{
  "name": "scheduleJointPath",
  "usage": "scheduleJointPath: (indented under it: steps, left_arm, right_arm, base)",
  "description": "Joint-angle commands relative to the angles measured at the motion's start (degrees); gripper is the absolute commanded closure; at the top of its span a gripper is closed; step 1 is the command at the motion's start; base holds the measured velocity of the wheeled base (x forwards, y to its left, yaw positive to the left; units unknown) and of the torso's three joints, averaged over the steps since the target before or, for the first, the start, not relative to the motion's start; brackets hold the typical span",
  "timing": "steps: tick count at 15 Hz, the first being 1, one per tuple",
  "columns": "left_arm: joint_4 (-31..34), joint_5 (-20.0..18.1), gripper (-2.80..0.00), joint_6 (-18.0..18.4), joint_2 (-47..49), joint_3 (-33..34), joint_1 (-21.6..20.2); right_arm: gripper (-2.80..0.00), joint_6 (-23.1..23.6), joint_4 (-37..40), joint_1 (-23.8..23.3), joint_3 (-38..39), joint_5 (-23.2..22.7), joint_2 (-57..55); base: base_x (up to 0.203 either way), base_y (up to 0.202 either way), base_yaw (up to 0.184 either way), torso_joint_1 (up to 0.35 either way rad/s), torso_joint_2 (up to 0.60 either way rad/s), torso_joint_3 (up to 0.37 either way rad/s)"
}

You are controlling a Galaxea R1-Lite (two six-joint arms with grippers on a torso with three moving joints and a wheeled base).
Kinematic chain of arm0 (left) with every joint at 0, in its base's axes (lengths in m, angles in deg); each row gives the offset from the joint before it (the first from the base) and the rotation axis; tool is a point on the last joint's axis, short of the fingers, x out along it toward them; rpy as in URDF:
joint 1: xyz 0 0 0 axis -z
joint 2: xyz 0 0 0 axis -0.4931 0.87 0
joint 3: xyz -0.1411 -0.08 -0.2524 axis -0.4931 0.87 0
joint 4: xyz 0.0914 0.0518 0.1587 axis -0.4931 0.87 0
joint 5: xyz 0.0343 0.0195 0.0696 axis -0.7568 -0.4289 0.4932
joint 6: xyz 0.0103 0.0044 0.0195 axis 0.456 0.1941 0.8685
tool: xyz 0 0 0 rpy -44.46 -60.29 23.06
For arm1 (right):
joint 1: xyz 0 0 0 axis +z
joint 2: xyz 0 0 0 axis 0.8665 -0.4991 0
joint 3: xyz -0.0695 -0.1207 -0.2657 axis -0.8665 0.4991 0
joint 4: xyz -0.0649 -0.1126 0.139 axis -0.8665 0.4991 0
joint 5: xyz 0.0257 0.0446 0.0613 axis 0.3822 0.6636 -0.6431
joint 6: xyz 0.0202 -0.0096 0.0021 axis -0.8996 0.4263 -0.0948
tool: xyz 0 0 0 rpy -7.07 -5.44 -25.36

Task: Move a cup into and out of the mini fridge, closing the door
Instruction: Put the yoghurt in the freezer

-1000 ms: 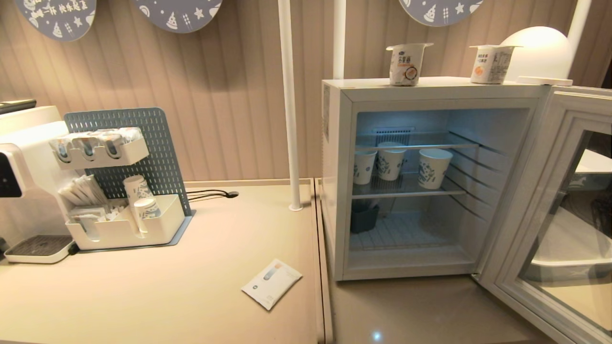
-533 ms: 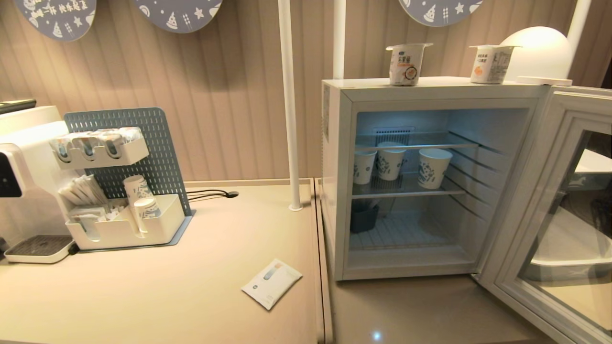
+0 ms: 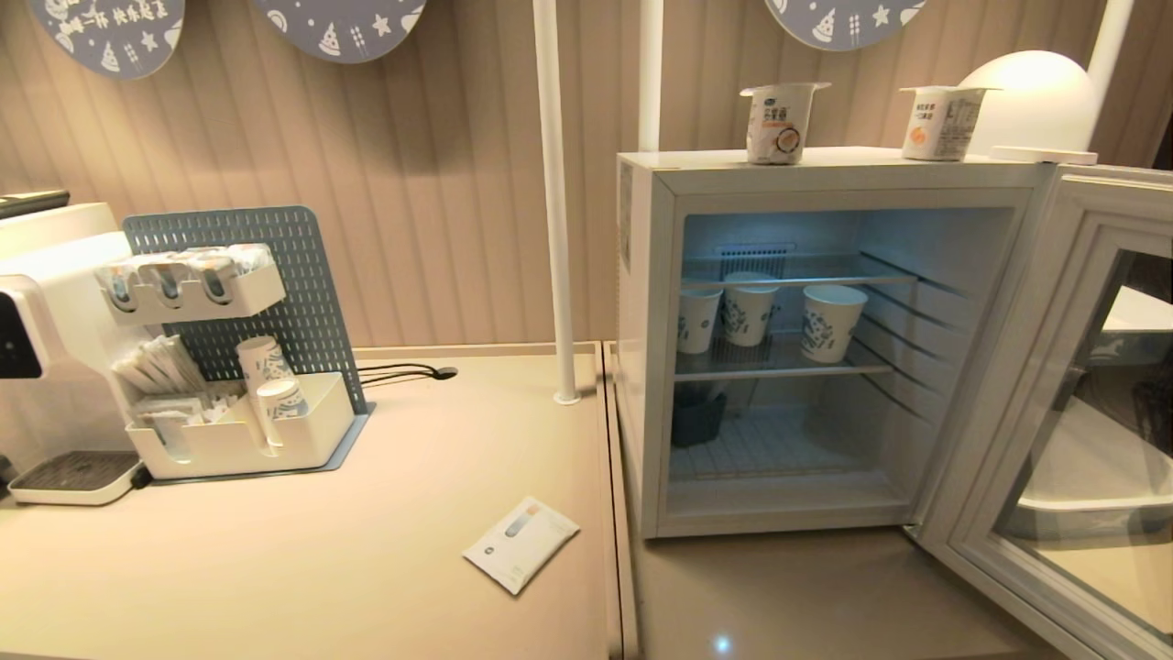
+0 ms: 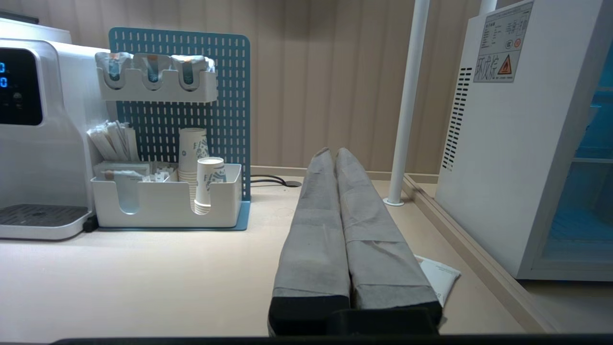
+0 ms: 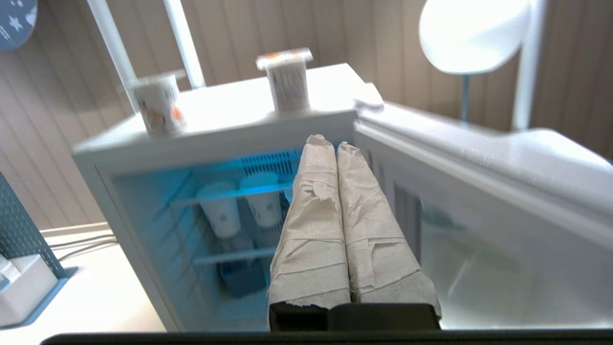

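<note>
Your right gripper (image 5: 334,140) is pinched shut w/ nothing in it, up in front of the open mini fridge (image 3: 641,367). Your left gripper (image 4: 333,151) is shut too, empty, low over the counter (image 3: 321,550). Door (image 3: 1054,394) hangs wide open on the right. You've got 3 cups (image 3: 832,321) on the middle shelf inside.

café-style drinks counter, coffee machine (image 3: 37,312), pegboard organiser (image 3: 238,367) of paper cups, mini fridge (image 3: 779,348)
</note>
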Motion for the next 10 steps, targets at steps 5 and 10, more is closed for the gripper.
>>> scheduleJointPath:
  steps: [5, 10]
  left_arm:
    - [-0.1, 0.0, 0.00, -0.1, 0.0, 2.3, -0.1]
    - [-0.1, 0.1, 0.00, -0.5, 0.0, 2.3, 0.0]
  right_arm:
    - [-2.80, -0.1, 11.9, 1.4, -28.1, -6.7, -25.1]
    - [-2.80, -0.6, 17.5, 1.6, -39.2, -9.4, -37.5]
  base:
    - [0.000, 0.000, 0.000, 0.000, 0.00, 0.000]
    - [0.000, 0.000, 0.000, 0.000, 0.00, 0.000]
